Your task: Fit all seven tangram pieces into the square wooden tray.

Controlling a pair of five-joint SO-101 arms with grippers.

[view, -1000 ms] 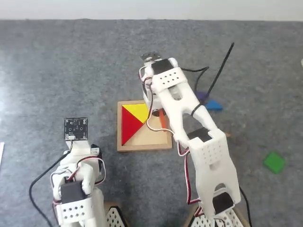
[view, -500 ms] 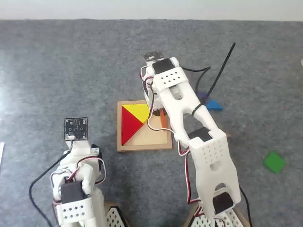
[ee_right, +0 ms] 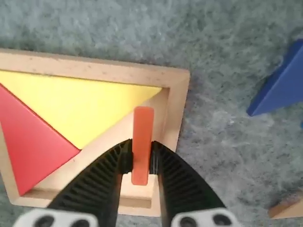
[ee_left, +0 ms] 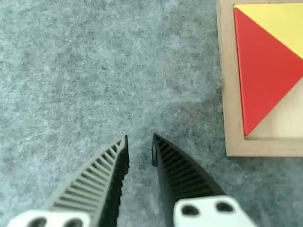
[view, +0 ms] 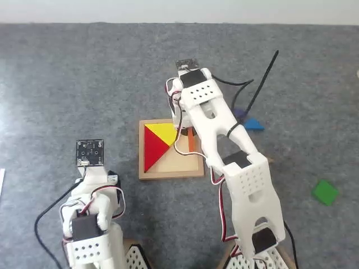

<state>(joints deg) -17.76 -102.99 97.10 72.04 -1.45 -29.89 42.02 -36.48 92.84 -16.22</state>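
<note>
The square wooden tray [view: 168, 173] lies mid-table with a red triangle [view: 153, 150] and a yellow triangle [view: 162, 132] fitted inside. My right gripper [ee_right: 140, 152] is shut on an orange piece [ee_right: 141, 142], held on edge over the tray's inner side near the yellow triangle's [ee_right: 80, 104] tip and the rim [ee_right: 176, 109]; the high view shows the orange piece [view: 191, 140] beside the arm. A blue piece [view: 253, 125] and a green piece [view: 325, 191] lie on the carpet to the right. My left gripper [ee_left: 138, 146] hovers over bare carpet short of the tray [ee_left: 226, 118], slightly open and holding nothing.
A purple piece [view: 239, 114] peeks out beside the blue one under a black cable. A wooden-coloured piece [ee_right: 286, 208] lies near the blue piece [ee_right: 279, 87] in the right wrist view. Grey carpet covers the table all around.
The right arm has shifted slightly to the right, turning the orange piece a little. The left arm has not moved.
</note>
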